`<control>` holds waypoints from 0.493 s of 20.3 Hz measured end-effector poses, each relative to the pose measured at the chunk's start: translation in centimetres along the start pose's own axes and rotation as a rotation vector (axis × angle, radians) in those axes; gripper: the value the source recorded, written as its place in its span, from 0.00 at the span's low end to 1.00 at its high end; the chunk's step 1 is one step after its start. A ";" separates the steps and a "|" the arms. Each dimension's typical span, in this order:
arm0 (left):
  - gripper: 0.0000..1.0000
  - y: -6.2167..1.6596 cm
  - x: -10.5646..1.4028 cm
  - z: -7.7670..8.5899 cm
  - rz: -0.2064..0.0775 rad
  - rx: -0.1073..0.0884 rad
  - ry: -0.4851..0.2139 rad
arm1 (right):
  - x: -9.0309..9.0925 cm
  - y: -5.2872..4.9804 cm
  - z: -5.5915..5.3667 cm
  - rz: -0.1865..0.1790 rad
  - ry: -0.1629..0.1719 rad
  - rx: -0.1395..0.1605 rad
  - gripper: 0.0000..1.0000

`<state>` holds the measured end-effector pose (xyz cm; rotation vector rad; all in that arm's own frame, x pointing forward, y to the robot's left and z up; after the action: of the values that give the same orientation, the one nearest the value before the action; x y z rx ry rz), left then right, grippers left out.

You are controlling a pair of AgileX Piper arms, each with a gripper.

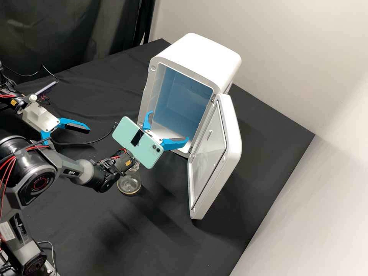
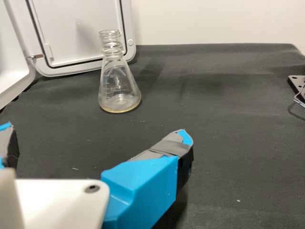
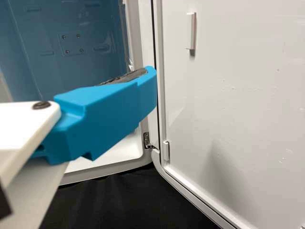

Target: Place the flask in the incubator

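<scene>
A clear glass flask (image 2: pixel 117 78) stands upright and empty on the black bench. In the high view the flask (image 1: pixel 129 184) sits just under the right arm's wrist, partly hidden by it. The white incubator (image 1: pixel 199 53) stands open, with a blue inside and its door (image 1: pixel 226 153) swung out to the right. My right gripper (image 1: pixel 166 128) is open and empty at the mouth of the incubator; one blue finger (image 3: pixel 109 105) shows before the hinge. My left gripper (image 1: pixel 67 135) is open and empty at the far left, well apart from the flask, which it faces.
A mint-green phone (image 1: pixel 138 142) is strapped to the right arm's wrist. Cables (image 1: pixel 82 142) lie on the bench near the left gripper. The bench edge (image 1: pixel 276 214) runs close behind the open door. A dark metal part (image 2: pixel 298 86) lies off to one side.
</scene>
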<state>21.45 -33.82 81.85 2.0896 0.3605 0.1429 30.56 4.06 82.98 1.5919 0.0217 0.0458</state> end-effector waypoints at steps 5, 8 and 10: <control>1.00 0.03 0.0 -0.2 0.002 -0.002 0.007 | 0.0 0.0 0.0 0.000 0.000 0.000 1.00; 1.00 0.03 0.0 -0.2 0.002 -0.002 0.007 | 0.0 0.0 0.0 0.000 0.000 0.000 1.00; 1.00 0.03 0.0 -0.2 0.002 -0.002 0.007 | 0.0 0.0 0.0 0.000 0.000 0.002 1.00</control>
<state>21.39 -33.70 81.96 2.0880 0.3629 0.1517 30.56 4.06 82.98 1.5937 0.0217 0.0458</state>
